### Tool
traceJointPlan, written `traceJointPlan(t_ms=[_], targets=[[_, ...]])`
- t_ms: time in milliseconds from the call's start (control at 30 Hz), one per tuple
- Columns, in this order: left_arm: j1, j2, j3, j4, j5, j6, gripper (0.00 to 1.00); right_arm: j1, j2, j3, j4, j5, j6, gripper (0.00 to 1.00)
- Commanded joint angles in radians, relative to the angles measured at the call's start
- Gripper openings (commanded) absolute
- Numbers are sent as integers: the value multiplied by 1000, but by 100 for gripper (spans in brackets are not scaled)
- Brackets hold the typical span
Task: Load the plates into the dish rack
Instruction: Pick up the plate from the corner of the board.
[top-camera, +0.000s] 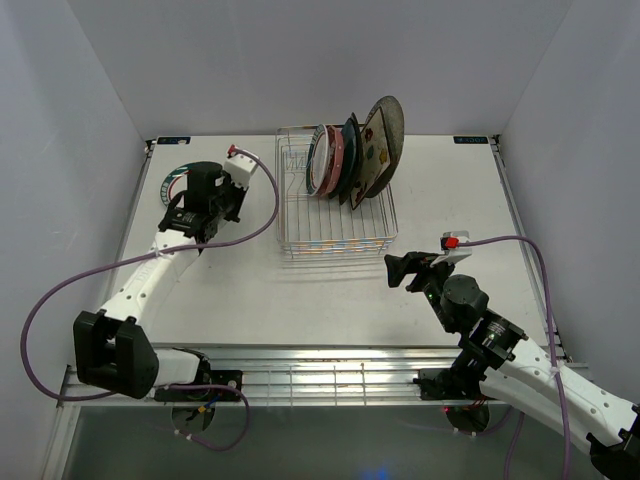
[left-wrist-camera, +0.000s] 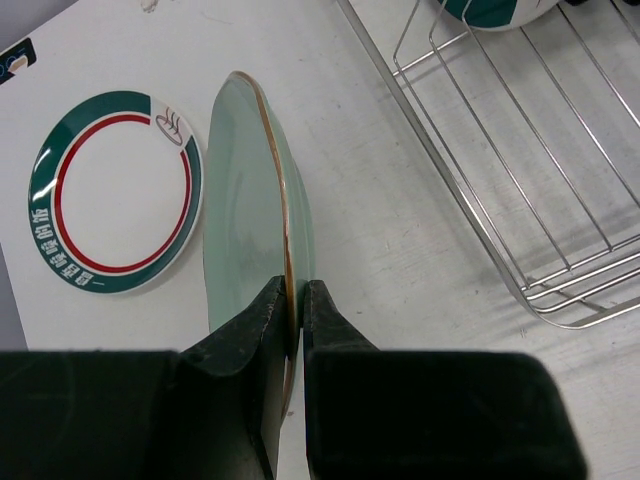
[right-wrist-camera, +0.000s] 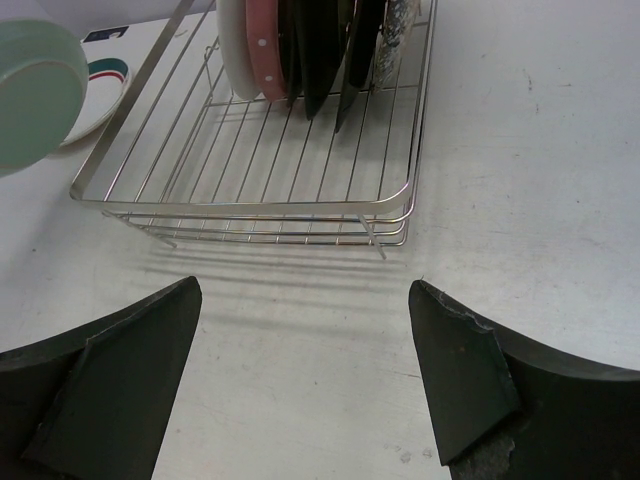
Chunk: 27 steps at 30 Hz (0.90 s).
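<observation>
Black fingers of the left gripper (left-wrist-camera: 299, 296) are pressed together on the rim of a mint-green round plate with a thin gold edge (left-wrist-camera: 250, 200). The plate is held on edge, its rim running away from the wrist camera and its lower part close to the white table (left-wrist-camera: 380, 240). Just to the left of it a white round plate with a teal rim and a red ring (left-wrist-camera: 115, 192) lies flat on the table, apart from the held plate. On the other side stands the rectangular silver wire dish rack (left-wrist-camera: 430, 142), its near left corner beside the mint plate but not touching it.

At the rack's far end a row of plates stands on edge, close together. Among them are a pink dotted scalloped plate (right-wrist-camera: 265, 50) towards the left, a black plate (right-wrist-camera: 300, 50) next to it, a cream floral square plate (top-camera: 372, 152) further right, and a speckled grey round plate (top-camera: 387, 125) at the right end, leaning outward over the rack's edge. The near half of the rack holds nothing.

The right gripper (right-wrist-camera: 305, 295) is held well above the table just in front of the rack's near right corner, its fingers spread wide, holding nothing.
</observation>
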Motion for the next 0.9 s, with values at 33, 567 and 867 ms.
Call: traceJointPlan(t_ms=[33,567,867], targets=[[17,-5,135,102,1,-3,0,0,-8,6,47,-1,-2,90],[20,125,406,122,94,-101,0,0,-20,1,47,-6,-4,90],[11,194,537,129,148,-199,0,0,-12,4,47,-9,-5,90]])
